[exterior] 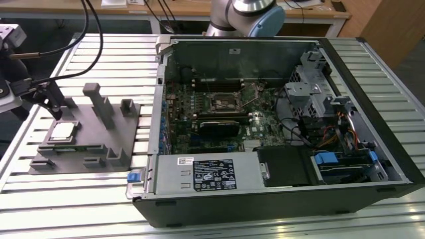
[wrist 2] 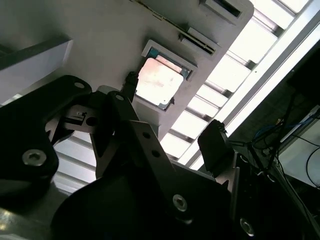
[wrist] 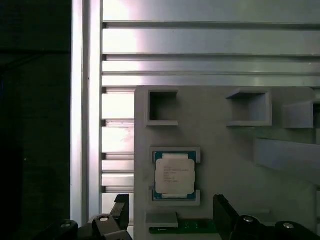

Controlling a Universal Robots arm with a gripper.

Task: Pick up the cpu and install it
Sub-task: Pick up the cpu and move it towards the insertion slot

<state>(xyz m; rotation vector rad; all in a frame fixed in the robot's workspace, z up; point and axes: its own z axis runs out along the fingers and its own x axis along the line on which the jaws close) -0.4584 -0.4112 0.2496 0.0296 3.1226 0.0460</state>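
You see in the exterior view the slatted metal table (exterior: pixel 86 50). On it, toward the exterior view's right, stands the open computer case (exterior: pixel 265 206). Inside are the motherboard (exterior: pixel 192 99), its square processor socket (exterior: pixel 221 102) near the middle of the board, and the silver power supply (exterior: pixel 206 174) at the near edge.

On the exterior view's left lies the grey holder plate (exterior: pixel 93 134) with upright posts and shallow pockets. The cpu (exterior: pixel 61 132) rests flat in one pocket of this plate, well apart from the case. The gripper (exterior: pixel 58 110) hangs well above it, and does not touch it.

The wrist views give you the close detail. In the first wrist view the cpu (wrist: pixel 174 175) shows its pale lid and green rim, seated square in the pocket. The black fingers (wrist: pixel 225 210) stand spread wide apart, with nothing pinched between them. In the second wrist view the same chip (wrist 2: pixel 159 82) appears at a slant with bright glare on its lid.
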